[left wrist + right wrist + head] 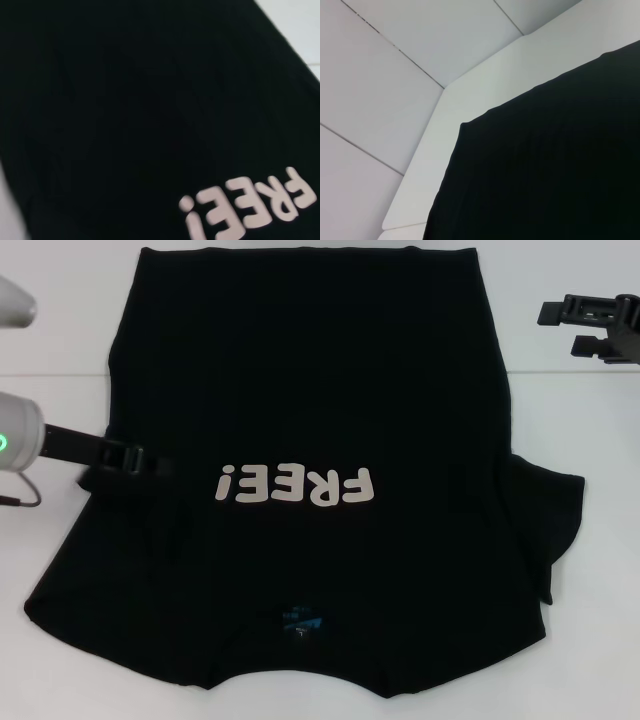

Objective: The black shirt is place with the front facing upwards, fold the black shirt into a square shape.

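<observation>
The black shirt (320,390) lies spread flat on the white table (590,430), front up. Its white "FREE!" lettering (295,485) reads upside down to me, and the small blue neck label (303,620) is at the near edge. One sleeve (550,525) sticks out on the right; the other lies spread out at the near left. My left gripper (158,466) moves above the shirt's left edge, level with the lettering, black against the black cloth. Its wrist view shows the shirt (125,100) and the lettering (250,205) close up. My right gripper (555,328) hangs open and empty above the table, right of the shirt.
The right wrist view shows the shirt's far corner (545,165) on the table (470,95), with the table's edge and grey wall panels beyond. Bare table lies on both sides of the shirt. A thin cable (20,502) hangs by my left arm.
</observation>
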`<state>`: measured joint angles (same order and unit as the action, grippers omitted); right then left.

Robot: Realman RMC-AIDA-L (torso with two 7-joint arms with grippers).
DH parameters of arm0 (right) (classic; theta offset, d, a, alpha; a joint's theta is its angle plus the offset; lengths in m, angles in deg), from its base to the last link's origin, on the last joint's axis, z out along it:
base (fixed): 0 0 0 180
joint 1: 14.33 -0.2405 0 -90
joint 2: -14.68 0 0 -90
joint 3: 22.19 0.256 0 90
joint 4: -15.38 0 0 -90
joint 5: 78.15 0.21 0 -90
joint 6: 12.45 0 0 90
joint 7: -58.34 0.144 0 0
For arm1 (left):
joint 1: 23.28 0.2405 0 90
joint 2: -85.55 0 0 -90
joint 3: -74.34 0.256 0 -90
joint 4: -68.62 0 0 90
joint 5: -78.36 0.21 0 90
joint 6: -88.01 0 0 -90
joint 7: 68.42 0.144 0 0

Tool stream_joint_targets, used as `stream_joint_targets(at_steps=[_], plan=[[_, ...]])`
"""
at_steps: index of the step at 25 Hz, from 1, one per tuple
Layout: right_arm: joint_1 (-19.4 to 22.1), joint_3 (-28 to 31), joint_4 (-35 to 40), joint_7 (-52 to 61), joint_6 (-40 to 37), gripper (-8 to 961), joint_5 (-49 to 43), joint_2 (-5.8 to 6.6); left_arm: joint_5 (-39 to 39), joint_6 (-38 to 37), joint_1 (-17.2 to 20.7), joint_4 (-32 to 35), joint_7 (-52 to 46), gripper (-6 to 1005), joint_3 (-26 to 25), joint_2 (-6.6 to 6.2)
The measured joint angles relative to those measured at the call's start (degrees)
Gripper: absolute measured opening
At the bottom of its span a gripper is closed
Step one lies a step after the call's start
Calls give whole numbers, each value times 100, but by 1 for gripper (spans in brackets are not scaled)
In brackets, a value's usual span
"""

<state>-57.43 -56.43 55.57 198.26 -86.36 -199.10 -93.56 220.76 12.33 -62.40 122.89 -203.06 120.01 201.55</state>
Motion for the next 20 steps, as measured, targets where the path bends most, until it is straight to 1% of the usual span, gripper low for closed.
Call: stream_joint_targets(at_steps=[1, 3, 4, 5, 6, 7, 8, 9, 10, 11, 12, 15, 17, 18, 20], plan=[[5, 3, 0, 0, 3, 942, 0, 2, -31, -43, 41, 171, 321, 89, 10, 84], [13, 8, -1, 0, 20, 941, 0, 3, -149, -318, 140, 509, 1204, 115, -2, 296], [17, 11, -2, 0, 19, 940, 1, 4, -179, -464, 210, 676, 1599, 158, -5, 439], [21, 14, -2, 0, 29, 940, 1, 5, -171, -484, 282, 807, 1843, 201, -33, 535], [22, 14, -3, 0, 23, 940, 1, 5, -166, -451, 358, 895, 1959, 245, -67, 607], [23, 14, -3, 0, 33, 940, 1, 5, -155, -351, 426, 964, 2007, 288, -134, 650], [22, 14, -3, 0, 21, 940, 2, 5, -154, -247, 488, 964, 1926, 331, -239, 653], [22, 12, -3, 0, 22, 940, 3, 6, -150, -155, 514, 890, 1702, 365, -360, 589], [21, 4, -3, 0, 4, 940, 3, 6, -143, -116, 508, 771, 1386, 400, -447, 497], [16, -6, -4, 0, 2, 940, 2, 5, -139, -94, 489, 585, 991, 434, -531, 367], [9, -17, -10, 0, -20, 940, 2, 6, -143, -90, 457, 359, 445, 468, -599, 212], [1, -35, -52, 0, -36, 941, 2, 6, -192, -70, 341, -457, -813, 569, -801, -202], [0, -38, -76, 0, -37, 941, 2, 6, -213, -18, 294, -782, -1215, 633, -1026, -305], [-1, -38, -80, 0, -37, 941, 2, 5, -224, 50, 282, -893, -1332, 664, -1166, -316], [5, -39, -88, 0, -38, 941, 2, 6, -236, 244, 283, -963, -1406, 728, -1354, -286]])
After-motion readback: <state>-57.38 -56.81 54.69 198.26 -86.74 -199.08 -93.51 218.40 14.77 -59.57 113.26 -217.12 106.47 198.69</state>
